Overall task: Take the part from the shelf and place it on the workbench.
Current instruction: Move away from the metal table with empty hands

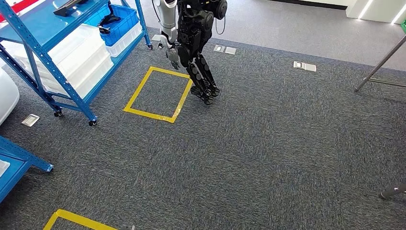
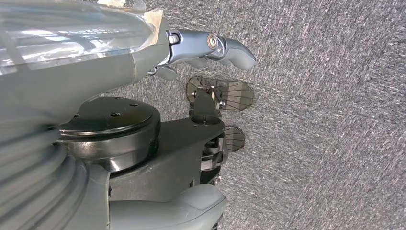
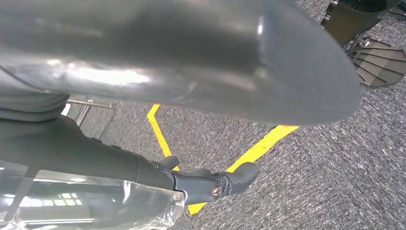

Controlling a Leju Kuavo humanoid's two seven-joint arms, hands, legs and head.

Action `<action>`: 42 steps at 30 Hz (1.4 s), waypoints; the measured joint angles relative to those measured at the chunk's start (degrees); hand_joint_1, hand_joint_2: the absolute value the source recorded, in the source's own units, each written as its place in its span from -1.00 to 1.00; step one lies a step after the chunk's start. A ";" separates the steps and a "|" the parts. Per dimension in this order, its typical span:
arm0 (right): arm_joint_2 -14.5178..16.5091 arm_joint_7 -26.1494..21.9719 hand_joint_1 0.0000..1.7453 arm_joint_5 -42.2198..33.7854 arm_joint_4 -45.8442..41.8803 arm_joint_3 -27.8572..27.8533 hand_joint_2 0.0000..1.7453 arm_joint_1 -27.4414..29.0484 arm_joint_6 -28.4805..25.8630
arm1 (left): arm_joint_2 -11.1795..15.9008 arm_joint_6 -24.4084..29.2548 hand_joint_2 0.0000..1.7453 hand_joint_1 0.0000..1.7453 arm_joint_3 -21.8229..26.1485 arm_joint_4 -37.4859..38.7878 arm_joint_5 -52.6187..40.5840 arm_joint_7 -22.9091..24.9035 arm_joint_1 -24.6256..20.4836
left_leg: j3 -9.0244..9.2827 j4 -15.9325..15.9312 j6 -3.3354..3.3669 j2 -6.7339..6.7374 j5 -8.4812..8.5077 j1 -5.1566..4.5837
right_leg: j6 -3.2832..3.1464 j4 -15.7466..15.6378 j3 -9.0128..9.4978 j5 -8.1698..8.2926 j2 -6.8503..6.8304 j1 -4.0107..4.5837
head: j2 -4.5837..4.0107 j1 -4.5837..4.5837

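Note:
A blue shelf rack point(image 1: 45, 60) stands at the far left of the head view. On it sits a blue bin point(image 1: 119, 21) with a black part point(image 1: 109, 19) in it, beside white bins point(image 1: 79, 55). My left hand point(image 2: 210, 45) hangs over the grey carpet with a finger stretched out and nothing in it. My right hand point(image 3: 225, 182) also hangs over the carpet, above a yellow tape line point(image 3: 249, 153), and holds nothing. Both hands are far from the shelf.
Another humanoid robot point(image 1: 191, 43) stands beside the shelf's right end, at a yellow tape square point(image 1: 158, 93). A blue frame point(image 1: 16, 160) juts in at the near left, a second tape corner point(image 1: 72, 219) lies near. Metal stand legs point(image 1: 378, 72) are at right.

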 joint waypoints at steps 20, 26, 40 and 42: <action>0.00 -0.31 -1.00 1.05 -0.03 -0.04 -1.00 -0.22 0.00 | -0.01 -0.10 1.00 -1.00 0.17 0.01 -0.43 0.16 0.00 | -0.08 0.15 0.00 0.00 -0.01 0.02 | 0.00 0.06 -0.02 0.00 0.00 0.01 | 0.00 0.00; 0.07 -0.64 -1.00 2.15 -0.05 -0.04 -1.00 -0.44 0.04 | -0.02 -0.12 1.00 -1.00 0.32 0.00 -0.55 0.16 0.00 | -0.09 0.11 0.00 0.00 -0.01 0.03 | 0.00 0.01 -0.02 0.00 0.00 0.01 | 0.00 0.00; 0.26 -0.69 -1.00 3.55 -0.08 -0.38 -1.00 -0.88 0.13 | -0.19 0.03 1.00 -1.00 1.66 0.01 -0.63 0.16 0.02 | 0.84 -0.88 0.09 0.00 0.11 0.04 | 0.04 -1.08 0.97 0.10 -0.01 0.02 | 0.00 -0.01; 0.27 -0.69 -1.00 3.63 -0.08 -0.45 -1.00 -0.90 0.14 | -0.22 0.03 1.00 -1.00 1.68 0.00 -0.66 0.16 0.02 | 1.20 -1.16 0.12 0.00 0.15 0.03 | 0.08 -1.37 1.34 0.13 -0.01 0.02 | 0.00 0.00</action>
